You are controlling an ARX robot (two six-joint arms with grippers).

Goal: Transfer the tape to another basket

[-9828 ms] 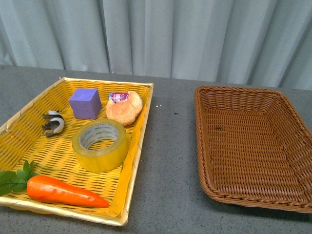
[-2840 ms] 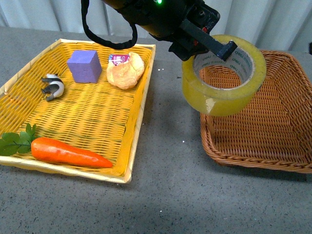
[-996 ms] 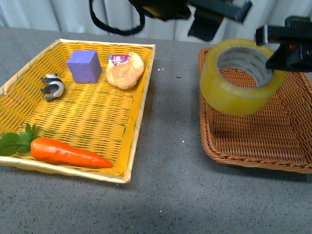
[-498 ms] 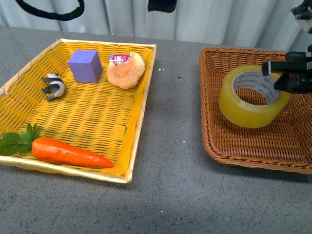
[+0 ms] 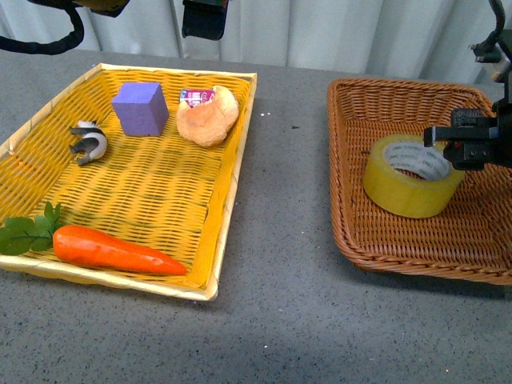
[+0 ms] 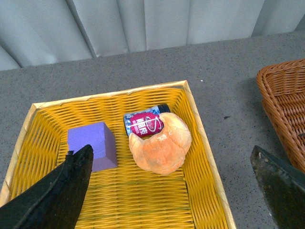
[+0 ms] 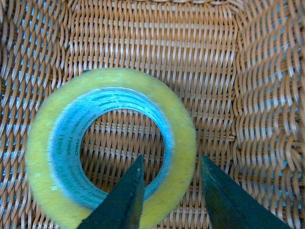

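Over in the basket (image 5: 352, 112), the tape (image 5: 400, 196) lies toward the left, up against the left wall. The right gripper (image 7: 171, 161) straddles its rim, squeezing or not I cannot tell; the left gripper (image 6: 171, 152) hangs spread wide above the yellow tray (image 5: 232, 200).

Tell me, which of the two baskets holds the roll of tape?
The deep dark brown wicker basket; the tape lies inside it. The shallow yellow tray holds a carrot and purple cube, no tape.
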